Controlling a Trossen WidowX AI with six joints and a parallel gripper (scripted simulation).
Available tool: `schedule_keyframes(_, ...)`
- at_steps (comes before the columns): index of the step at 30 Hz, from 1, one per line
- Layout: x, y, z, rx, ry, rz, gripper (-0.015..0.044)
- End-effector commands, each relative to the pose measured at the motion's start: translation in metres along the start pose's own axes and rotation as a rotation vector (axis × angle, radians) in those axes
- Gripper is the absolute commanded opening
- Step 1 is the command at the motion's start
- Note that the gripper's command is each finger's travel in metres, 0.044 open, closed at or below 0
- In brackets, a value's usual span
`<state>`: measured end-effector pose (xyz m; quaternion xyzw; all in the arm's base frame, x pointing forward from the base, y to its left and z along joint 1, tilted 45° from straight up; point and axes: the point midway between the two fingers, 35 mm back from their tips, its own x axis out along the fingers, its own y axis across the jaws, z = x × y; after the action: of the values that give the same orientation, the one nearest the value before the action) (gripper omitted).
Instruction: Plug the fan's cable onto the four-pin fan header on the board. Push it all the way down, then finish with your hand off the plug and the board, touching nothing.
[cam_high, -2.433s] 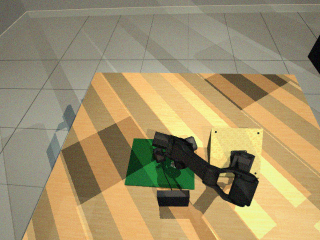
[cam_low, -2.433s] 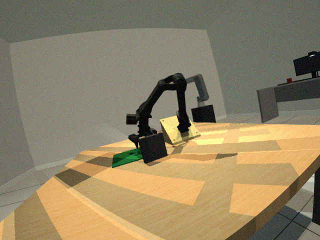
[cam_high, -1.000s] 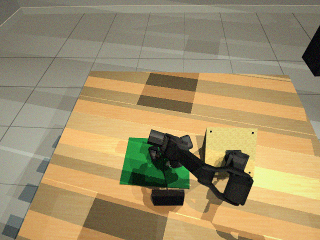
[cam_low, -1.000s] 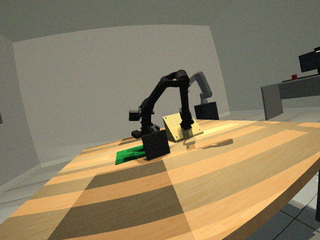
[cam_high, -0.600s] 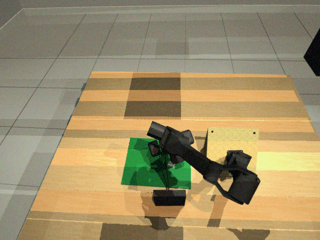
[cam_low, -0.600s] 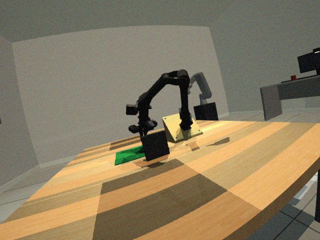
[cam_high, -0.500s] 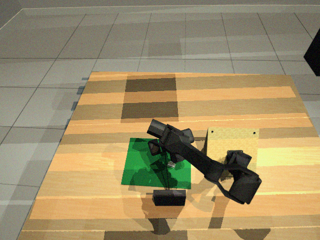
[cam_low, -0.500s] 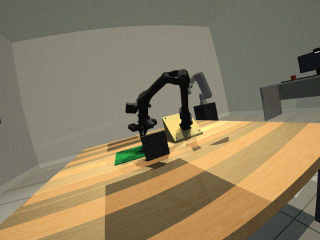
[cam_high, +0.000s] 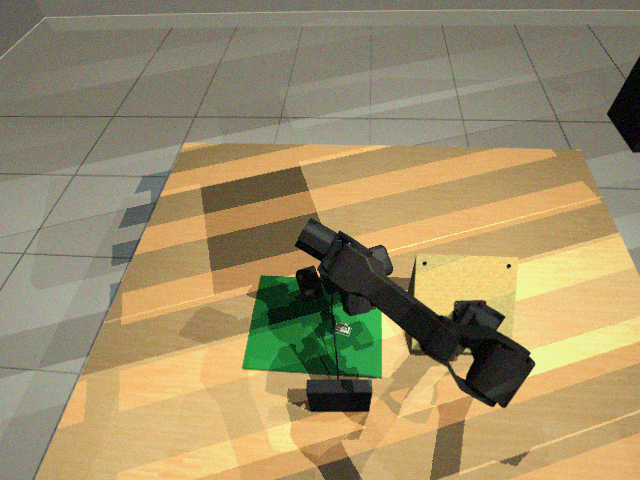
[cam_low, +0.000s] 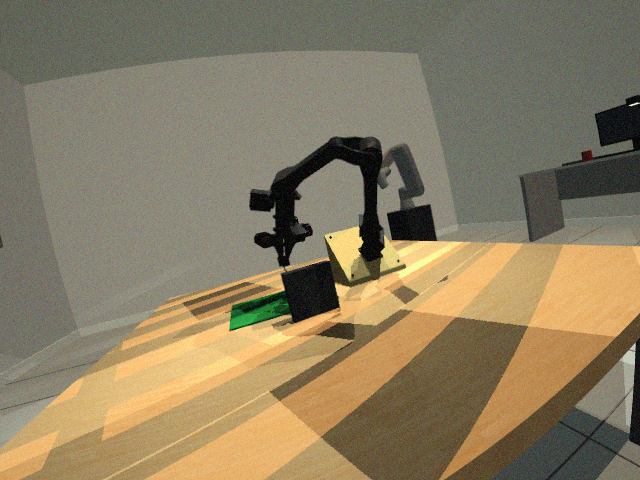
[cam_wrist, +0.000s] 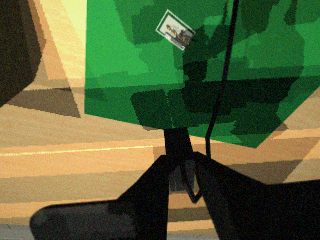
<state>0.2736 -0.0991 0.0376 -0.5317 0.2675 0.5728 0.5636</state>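
Observation:
The green board (cam_high: 369, 362) (cam_low: 239, 321) (cam_wrist: 107, 55) lies flat. Its small white-edged header (cam_high: 342, 328) (cam_wrist: 176, 31), with brass-coloured pins, shows uncovered. My gripper (cam_low: 283, 262) (cam_wrist: 179, 159) is shut on the dark plug (cam_wrist: 177, 141) and holds it above the board, apart from the header; in the wrist view the header is well above the plug's end. The thin black cable (cam_high: 336, 351) (cam_wrist: 227, 70) loops beside the fingers and runs to the black fan block (cam_high: 339, 396) (cam_low: 310, 290) at the board's near edge. In the top view the arm hides the fingertips and plug.
A yellow sloped block (cam_high: 465, 281) (cam_low: 341, 248) with small dark holes stands to the right of the board, partly under my arm. The fan block stands close to the board. Striped shadows cross the wooden table (cam_high: 170, 439) (cam_low: 180, 413).

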Motion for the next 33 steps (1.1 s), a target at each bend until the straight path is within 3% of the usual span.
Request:
schedule_keyframes(1,-0.0023,-0.0007,-0.0011,0.041,-0.006,0.0,0.0)
schedule_keyframes(33,0.0007,-0.0002,-0.0089,1.115,-0.14,0.12,0.0)
